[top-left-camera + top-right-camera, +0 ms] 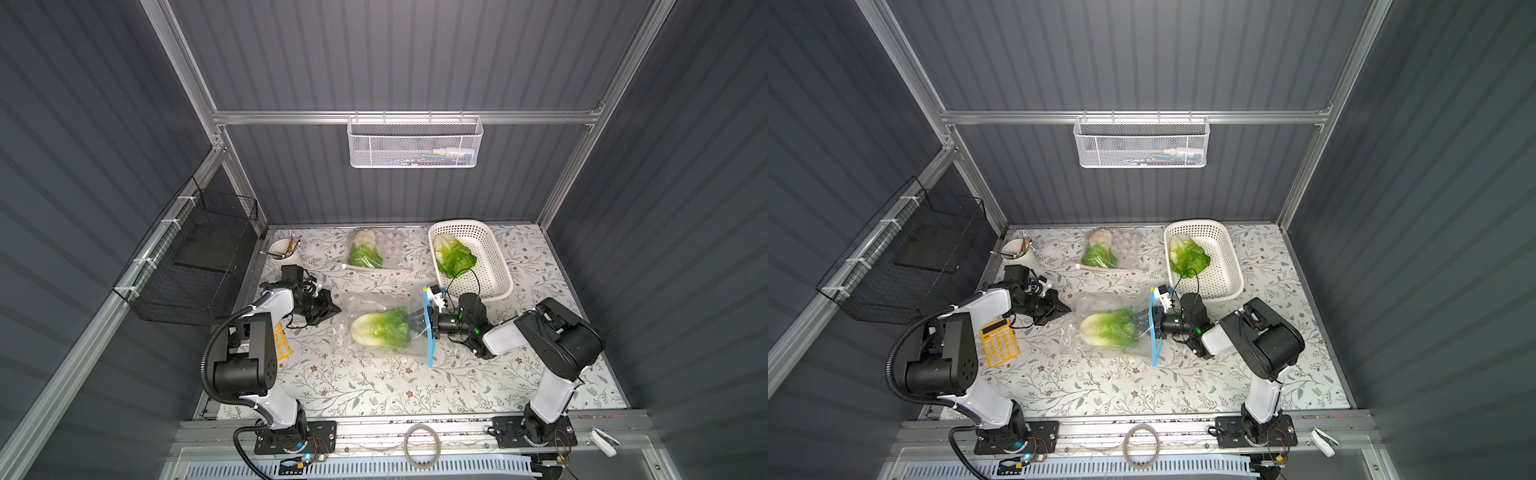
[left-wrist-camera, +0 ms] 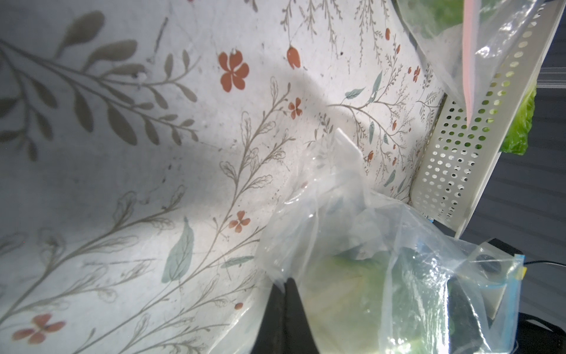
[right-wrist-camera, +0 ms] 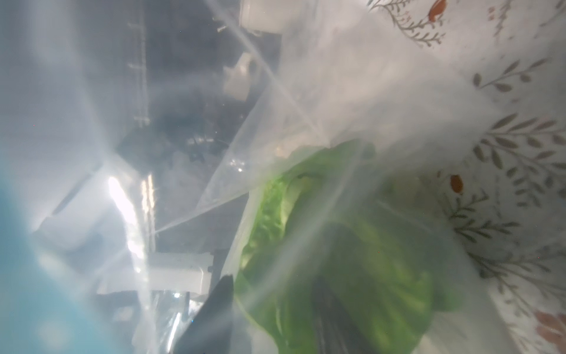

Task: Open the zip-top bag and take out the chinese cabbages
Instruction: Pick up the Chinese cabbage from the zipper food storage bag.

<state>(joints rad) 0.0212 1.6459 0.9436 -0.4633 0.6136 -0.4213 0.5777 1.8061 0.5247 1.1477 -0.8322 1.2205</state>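
Note:
A clear zip-top bag (image 1: 374,301) with a blue zip edge (image 1: 429,332) lies mid-table, mouth toward the right arm. Inside it lies one of the chinese cabbages (image 1: 380,328) (image 1: 1108,328), white base toward the left. My left gripper (image 1: 334,309) (image 2: 286,283) is shut on the bag's closed end. My right gripper (image 1: 415,324) (image 3: 272,280) reaches through the mouth, its fingers part open on either side of the green leafy end (image 3: 352,245). A second cabbage (image 1: 453,253) lies in the white basket (image 1: 498,266). A third (image 1: 363,251) sits in another bag at the back.
The back bag also holds pale round lumps (image 1: 390,243). A cup of brushes (image 1: 282,249) stands at the back left, and a yellow calculator (image 1: 998,340) lies under the left arm. A black wire basket (image 1: 199,257) hangs on the left wall. A tape ring (image 1: 422,446) lies on the front rail.

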